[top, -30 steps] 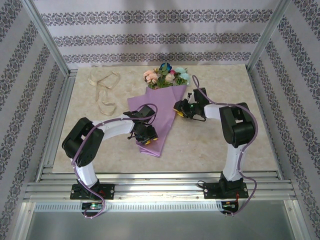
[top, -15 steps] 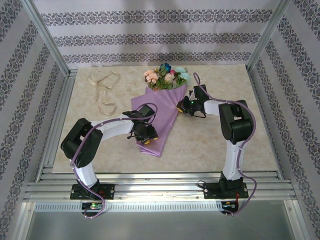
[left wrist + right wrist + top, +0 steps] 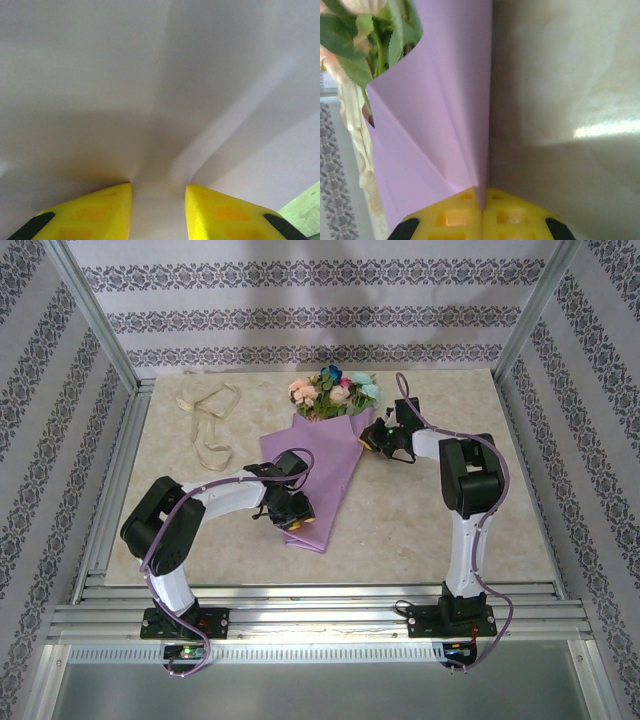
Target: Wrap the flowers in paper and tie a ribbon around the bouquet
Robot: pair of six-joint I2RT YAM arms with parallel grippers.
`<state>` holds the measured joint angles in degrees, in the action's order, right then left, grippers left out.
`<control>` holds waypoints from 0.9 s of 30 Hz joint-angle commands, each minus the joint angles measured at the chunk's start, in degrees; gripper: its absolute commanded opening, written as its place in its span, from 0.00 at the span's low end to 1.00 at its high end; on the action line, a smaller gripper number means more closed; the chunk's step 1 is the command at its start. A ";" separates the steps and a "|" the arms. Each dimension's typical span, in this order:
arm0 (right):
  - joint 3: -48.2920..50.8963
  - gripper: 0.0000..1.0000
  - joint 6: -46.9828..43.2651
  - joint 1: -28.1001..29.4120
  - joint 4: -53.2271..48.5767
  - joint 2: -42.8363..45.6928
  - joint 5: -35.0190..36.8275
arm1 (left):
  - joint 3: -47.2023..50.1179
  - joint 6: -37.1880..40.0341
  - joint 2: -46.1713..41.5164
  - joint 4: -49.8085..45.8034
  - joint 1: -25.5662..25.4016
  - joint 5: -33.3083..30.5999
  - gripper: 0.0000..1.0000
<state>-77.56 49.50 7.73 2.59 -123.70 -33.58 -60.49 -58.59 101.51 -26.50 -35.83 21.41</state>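
Observation:
The bouquet lies mid-table: the flowers (image 3: 332,392) stick out of the far, wide end of the lilac paper (image 3: 320,465), which is folded into a cone. My left gripper (image 3: 292,515) sits on the cone's narrow near end. Its yellow fingers (image 3: 95,215) stand a little apart with a ridge of paper (image 3: 150,75) pinched between them. My right gripper (image 3: 373,436) is at the cone's upper right edge. In the right wrist view it (image 3: 482,200) is shut on the paper's edge (image 3: 435,115), with green leaves (image 3: 375,45) at the top left. The cream ribbon (image 3: 205,420) lies loose at the far left.
The marble tabletop (image 3: 430,510) is bare to the right of the bouquet and along the near edge. Metal frame posts (image 3: 95,320) and patterned walls close in the sides and back. A rail (image 3: 300,595) runs along the table's front.
My right gripper has moved farther back and to the right, carrying the paper's edge towards the blooms. The left gripper has stayed put on the cone's near end.

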 commanded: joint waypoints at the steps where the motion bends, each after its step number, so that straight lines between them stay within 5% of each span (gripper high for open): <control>1: -1.90 0.00 0.98 -1.12 0.53 -1.10 2.27 | 1.05 1.48 -0.17 -1.01 0.41 0.81 0.33; 2: -2.53 0.00 0.95 -1.29 0.49 -1.17 2.37 | 1.22 1.48 -0.25 -1.01 0.47 0.91 0.33; 4: -4.27 0.27 0.69 -1.51 -0.30 -1.81 2.72 | 1.38 1.55 -0.36 -0.92 0.44 0.84 0.33; 7: -7.91 0.32 1.17 -1.72 -1.25 -4.17 2.47 | 1.42 1.74 -0.20 -0.83 0.50 1.03 0.33; 10: -11.68 0.27 1.80 -1.84 -1.71 -7.09 2.23 | 1.25 1.81 -0.01 -0.83 0.50 1.33 0.33; 13: -14.43 0.00 2.44 -1.92 -2.41 -8.99 2.24 | 0.99 1.99 0.00 -1.05 0.50 1.41 0.33; 17: -14.51 0.00 1.88 -2.19 -2.57 -8.60 2.59 | 0.98 1.81 -1.25 -1.11 0.63 0.92 0.33; 19: -14.34 0.28 1.10 -2.24 -4.02 -7.43 2.13 | 1.22 1.39 -2.25 -0.50 0.83 0.87 0.33; 21: -12.24 0.43 0.73 -1.81 -5.67 -4.74 1.77 | 1.70 1.05 -2.68 0.99 1.01 1.61 0.33; 27: 4.08 0.49 3.75 2.47 -5.70 7.79 -0.74 | 3.76 0.04 -0.97 5.72 1.29 3.81 0.33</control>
<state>-79.70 51.31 7.20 -1.63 -122.08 -32.32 -58.08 -57.91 100.29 -23.49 -35.14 23.83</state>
